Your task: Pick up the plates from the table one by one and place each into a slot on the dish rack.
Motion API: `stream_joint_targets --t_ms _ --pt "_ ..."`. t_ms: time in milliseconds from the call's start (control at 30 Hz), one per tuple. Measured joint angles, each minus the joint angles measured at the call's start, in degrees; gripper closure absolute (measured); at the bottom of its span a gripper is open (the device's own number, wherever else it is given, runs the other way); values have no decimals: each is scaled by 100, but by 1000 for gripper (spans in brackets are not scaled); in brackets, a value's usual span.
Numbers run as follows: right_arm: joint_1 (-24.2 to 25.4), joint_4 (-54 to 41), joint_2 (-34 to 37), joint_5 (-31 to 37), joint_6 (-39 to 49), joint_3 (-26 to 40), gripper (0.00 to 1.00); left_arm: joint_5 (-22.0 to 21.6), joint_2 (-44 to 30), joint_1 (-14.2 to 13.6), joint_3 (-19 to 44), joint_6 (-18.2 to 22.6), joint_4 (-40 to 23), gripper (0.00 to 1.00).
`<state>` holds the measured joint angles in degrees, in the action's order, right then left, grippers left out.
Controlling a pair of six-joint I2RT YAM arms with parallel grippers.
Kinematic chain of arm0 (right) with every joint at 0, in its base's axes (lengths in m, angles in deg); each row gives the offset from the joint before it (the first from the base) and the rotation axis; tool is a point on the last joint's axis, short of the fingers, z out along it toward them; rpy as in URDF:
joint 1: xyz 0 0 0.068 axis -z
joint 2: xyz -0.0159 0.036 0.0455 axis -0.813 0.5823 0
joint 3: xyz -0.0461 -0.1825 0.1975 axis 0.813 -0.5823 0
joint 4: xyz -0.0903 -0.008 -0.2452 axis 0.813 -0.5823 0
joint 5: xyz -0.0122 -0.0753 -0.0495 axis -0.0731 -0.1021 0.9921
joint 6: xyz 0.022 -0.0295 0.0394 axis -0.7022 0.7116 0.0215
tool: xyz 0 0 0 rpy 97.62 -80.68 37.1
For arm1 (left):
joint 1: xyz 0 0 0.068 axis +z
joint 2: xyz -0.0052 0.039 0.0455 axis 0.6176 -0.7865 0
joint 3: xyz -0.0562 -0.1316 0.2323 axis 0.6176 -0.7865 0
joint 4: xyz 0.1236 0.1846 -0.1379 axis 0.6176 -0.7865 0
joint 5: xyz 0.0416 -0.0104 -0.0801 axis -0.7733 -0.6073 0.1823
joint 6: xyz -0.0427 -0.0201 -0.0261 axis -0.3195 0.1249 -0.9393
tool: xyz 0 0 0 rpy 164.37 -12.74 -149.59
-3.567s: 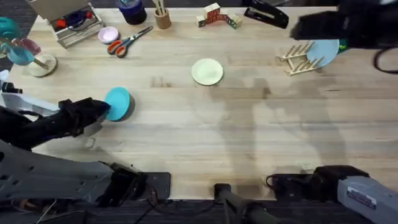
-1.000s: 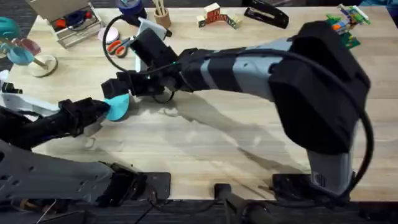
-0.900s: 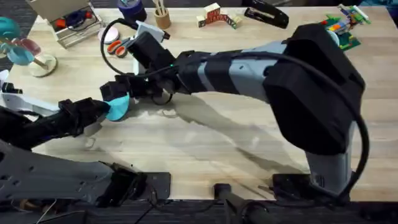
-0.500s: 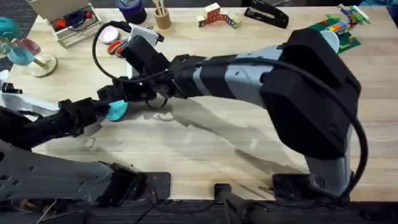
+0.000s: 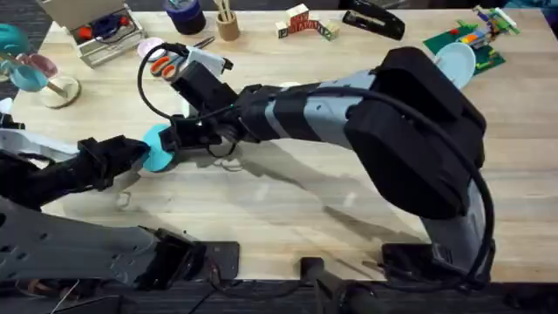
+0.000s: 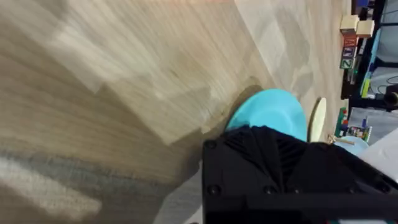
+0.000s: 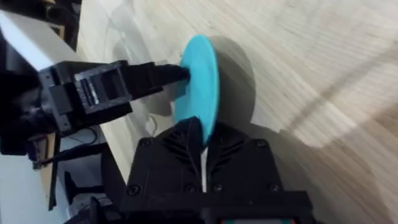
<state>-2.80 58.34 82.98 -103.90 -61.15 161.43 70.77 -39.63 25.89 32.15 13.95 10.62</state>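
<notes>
teal plate (image 5: 157, 146) pinched by left tool (image 5: 138, 155) and right tool (image 5: 179, 139), scissors (image 5: 166, 63) beyond

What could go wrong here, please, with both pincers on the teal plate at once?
1. Both the left pincer and the right pincer grip the teal plate; if either pulls before the other lets go, it may slip or drop to the table.
2. The right arm, reaching across the middle, could knock the scissors.

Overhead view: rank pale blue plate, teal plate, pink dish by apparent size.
1. pale blue plate and teal plate: look alike. Both are partly hidden, so they are left unranked.
2. pink dish: clearly the smallest, though partly covered too.
</notes>
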Motion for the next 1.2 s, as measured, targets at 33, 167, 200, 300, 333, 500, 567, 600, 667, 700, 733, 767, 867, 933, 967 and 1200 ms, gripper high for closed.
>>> stream_joint_targets --t_ms 33,167,200,300,333,500,567,600,667,700,733,767,867,933,967,1200 --pt "-2 12 -3 -7 -2 5 969 0 0 2 2 0 -2 962" --pt "0 -41 -3 -9 39 47 973 0 0 2 2 0 -13 962" --pt "0 -84 -4 -15 58 50 972 2 0 2 2 0 -26 962" --pt "37 -313 -37 -51 156 76 972 22 0 2 2 2 -110 962" --pt "60 -426 -71 -48 204 81 972 22 0 2 2 7 -175 962" --pt "284 -1097 -436 183 646 87 971 -93 151 -15 34 24 -408 962" --pt "434 -1342 -621 363 860 87 971 -114 387 -50 110 24 -466 962" --pt "521 -1460 -716 435 959 87 971 -117 536 -93 161 24 -489 962" --pt "704 -1732 -916 559 1168 87 971 -125 861 -246 254 24 -505 962" --pt "791 -1901 -1025 633 1260 87 971 -128 1049 -381 295 25 -503 962" --pt "884 -2067 -1140 718 1360 87 971 -129 1204 -513 320 24 -504 962" --pt "975 -2222 -1255 803 1461 87 971 -136 1367 -679 341 22 -505 962" --pt "1217 -2676 -1630 1059 1817 87 971 -275 1816 -1241 356 -4 -539 962" --pt "1338 -2958 -1886 1216 2032 87 970 -432 2104 -1643 362 -71 -601 962" --pt "1392 -3104 -2027 1297 2138 87 971 -509 2235 -1831 378 -107 -648 962" --pt "1735 -4069 -3095 1867 2850 87 971 -1246 3092 -3373 1026 -387 -1206 962"
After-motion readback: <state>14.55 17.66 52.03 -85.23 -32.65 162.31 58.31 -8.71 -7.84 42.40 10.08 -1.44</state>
